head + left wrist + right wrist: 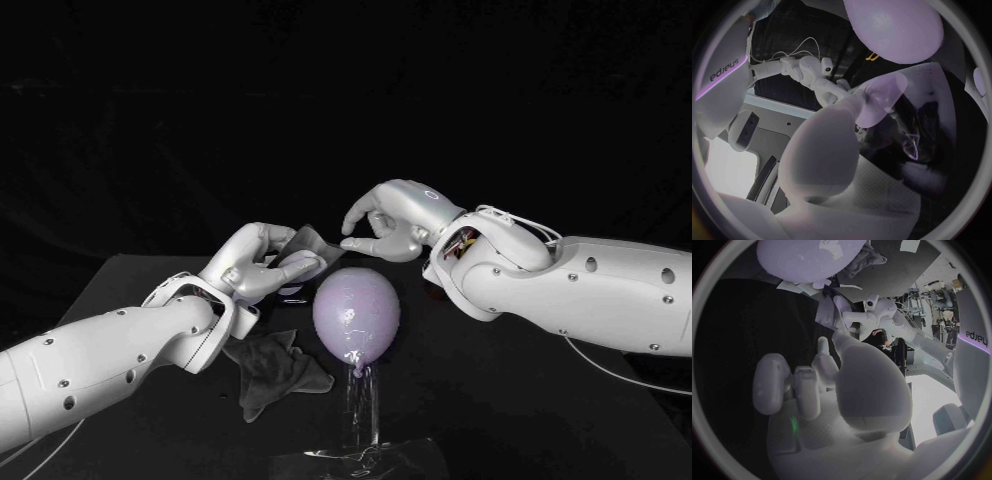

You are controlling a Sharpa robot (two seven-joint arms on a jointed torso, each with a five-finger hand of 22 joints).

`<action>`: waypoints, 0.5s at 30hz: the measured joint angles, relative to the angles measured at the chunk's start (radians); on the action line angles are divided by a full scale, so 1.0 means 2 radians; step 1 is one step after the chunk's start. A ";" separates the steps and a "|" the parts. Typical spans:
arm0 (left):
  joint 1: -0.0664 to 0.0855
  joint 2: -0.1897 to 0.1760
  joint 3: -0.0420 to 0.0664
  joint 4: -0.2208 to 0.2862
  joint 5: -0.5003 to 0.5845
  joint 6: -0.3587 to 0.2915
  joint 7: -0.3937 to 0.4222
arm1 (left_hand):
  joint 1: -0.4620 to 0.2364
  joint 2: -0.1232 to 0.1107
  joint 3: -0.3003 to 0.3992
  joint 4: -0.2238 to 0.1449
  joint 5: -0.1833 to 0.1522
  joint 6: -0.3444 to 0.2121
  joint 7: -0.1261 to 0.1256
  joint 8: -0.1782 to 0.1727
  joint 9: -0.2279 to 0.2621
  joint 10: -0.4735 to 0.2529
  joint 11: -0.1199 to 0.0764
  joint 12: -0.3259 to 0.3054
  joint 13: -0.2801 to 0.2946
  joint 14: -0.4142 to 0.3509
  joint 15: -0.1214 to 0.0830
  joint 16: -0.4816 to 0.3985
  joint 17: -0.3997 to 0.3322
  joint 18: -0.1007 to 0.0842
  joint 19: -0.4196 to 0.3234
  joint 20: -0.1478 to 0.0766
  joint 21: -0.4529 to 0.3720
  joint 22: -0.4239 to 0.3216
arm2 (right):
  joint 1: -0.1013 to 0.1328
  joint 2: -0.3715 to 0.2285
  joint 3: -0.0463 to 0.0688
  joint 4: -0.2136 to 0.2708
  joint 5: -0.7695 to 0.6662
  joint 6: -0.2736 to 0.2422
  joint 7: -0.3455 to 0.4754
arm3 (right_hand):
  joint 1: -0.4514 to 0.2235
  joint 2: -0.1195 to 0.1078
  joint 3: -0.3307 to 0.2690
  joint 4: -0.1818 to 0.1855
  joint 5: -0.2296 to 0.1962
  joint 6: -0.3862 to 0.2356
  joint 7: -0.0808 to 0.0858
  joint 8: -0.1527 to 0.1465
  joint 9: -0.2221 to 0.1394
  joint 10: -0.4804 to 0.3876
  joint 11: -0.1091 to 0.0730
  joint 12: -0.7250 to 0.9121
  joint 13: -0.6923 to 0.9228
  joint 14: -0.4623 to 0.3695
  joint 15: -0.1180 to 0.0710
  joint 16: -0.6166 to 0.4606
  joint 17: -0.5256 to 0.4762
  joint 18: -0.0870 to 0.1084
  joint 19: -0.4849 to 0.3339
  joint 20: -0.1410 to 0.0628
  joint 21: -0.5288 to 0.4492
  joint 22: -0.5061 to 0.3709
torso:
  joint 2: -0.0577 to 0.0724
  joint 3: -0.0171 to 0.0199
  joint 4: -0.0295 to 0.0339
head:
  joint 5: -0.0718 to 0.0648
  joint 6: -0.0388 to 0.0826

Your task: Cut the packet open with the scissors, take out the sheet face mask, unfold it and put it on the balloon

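Head view: left robot hand (267, 265) grips packet (309, 240) at eleven o'clock of balloon (356, 312); right robot hand (387, 225), hold unclear, should probably pinch the mask out next.

The left hand (267, 263) holds a dark flat packet (307, 240) above a pale purple egg-shaped balloon (356, 312) on a clear stand (361, 405). The right hand (382, 228) reaches the packet's top corner; whether it grips is unclear. A crumpled dark grey cloth (277, 368) lies on the black table (548, 420).
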 measured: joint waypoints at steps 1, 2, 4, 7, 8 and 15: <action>0.000 0.000 0.000 0.000 0.000 0.000 0.000 | 0.000 0.000 0.000 0.000 0.000 0.000 0.000 0.000 0.000 0.000 0.000 0.000 0.000 0.000 0.000 0.000 0.000 0.002 0.000 0.000 0.000 0.000 | 0.000 0.000 0.000 0.000 0.000 0.000 0.000 | 0.000 0.000 0.000 0.000 0.000 0.000 0.000 0.000 0.000 0.000 0.000 0.000 0.000 0.000 0.000 0.000 0.000 0.000 0.000 0.000 0.000 0.000 | 0.000 0.0000 0.0000 | 0.000 0.000; 0.000 0.000 0.000 0.000 0.000 0.000 0.000 | 0.000 0.000 0.000 0.000 0.000 0.000 0.000 0.000 0.000 0.000 0.000 0.000 0.000 0.000 0.000 0.000 0.000 0.002 0.000 0.000 0.000 0.000 | 0.000 0.001 0.000 -0.001 0.000 0.000 0.000 | 0.000 0.000 0.000 0.000 0.000 0.000 0.000 0.000 0.000 0.000 0.000 0.000 0.000 0.000 0.000 0.000 0.000 0.000 0.000 0.000 0.000 0.000 | 0.000 -0.0001 0.0000 | 0.000 0.000; 0.000 0.000 0.000 0.000 0.000 0.000 0.000 | 0.000 0.000 0.000 0.000 0.000 0.000 0.000 0.001 0.000 0.000 0.000 0.000 0.000 0.000 0.000 0.000 0.000 0.002 0.000 0.000 0.000 0.000 | 0.000 0.002 0.000 -0.002 -0.001 0.000 -0.001 | 0.000 0.000 0.000 0.000 0.000 0.000 0.000 0.000 0.000 0.000 0.000 0.000 0.000 0.000 0.000 0.000 0.000 0.000 0.000 0.000 0.000 0.000 | 0.000 -0.0001 0.0001 | 0.000 0.000; 0.000 0.000 0.000 0.001 0.000 0.000 0.000 | 0.001 0.001 0.000 0.000 -0.001 0.000 0.000 0.001 0.000 0.000 0.000 0.000 0.000 0.000 0.000 0.000 0.000 0.002 0.000 0.000 0.000 0.000 | 0.000 0.003 0.000 -0.003 -0.001 0.000 -0.001 | 0.000 0.000 0.000 0.000 0.000 0.000 0.000 0.000 0.000 0.000 0.000 0.000 0.000 0.000 0.000 -0.001 0.000 0.000 0.000 0.000 0.000 0.000 | 0.000 -0.0004 0.0002 | 0.000 -0.001; 0.000 0.000 0.000 0.001 0.000 0.000 0.000 | 0.001 0.001 0.000 0.000 -0.001 0.000 0.000 0.001 0.000 0.000 0.000 0.000 0.000 0.000 0.000 0.000 0.000 0.002 0.000 0.000 0.000 0.000 | 0.000 0.004 0.000 -0.004 -0.001 0.000 -0.001 | 0.000 0.000 0.000 0.000 0.000 0.000 0.000 0.000 0.000 0.000 0.000 0.000 0.000 0.000 0.000 -0.001 0.000 0.000 0.000 0.000 0.000 0.000 | 0.000 -0.0004 0.0003 | 0.000 -0.001; 0.000 0.000 0.000 0.002 0.000 0.000 0.000 | 0.001 0.000 0.000 0.000 -0.001 0.000 0.000 0.002 0.000 0.000 0.000 0.000 0.000 0.000 0.000 0.000 0.000 0.002 0.000 0.000 0.000 0.000 | 0.000 0.007 0.000 -0.008 -0.001 0.001 -0.002 | 0.000 0.000 0.000 0.000 0.000 0.000 0.000 0.000 0.000 0.000 0.000 0.000 0.000 0.000 0.000 0.000 0.000 0.000 0.000 0.000 0.000 0.000 | 0.000 -0.0004 0.0002 | 0.001 -0.001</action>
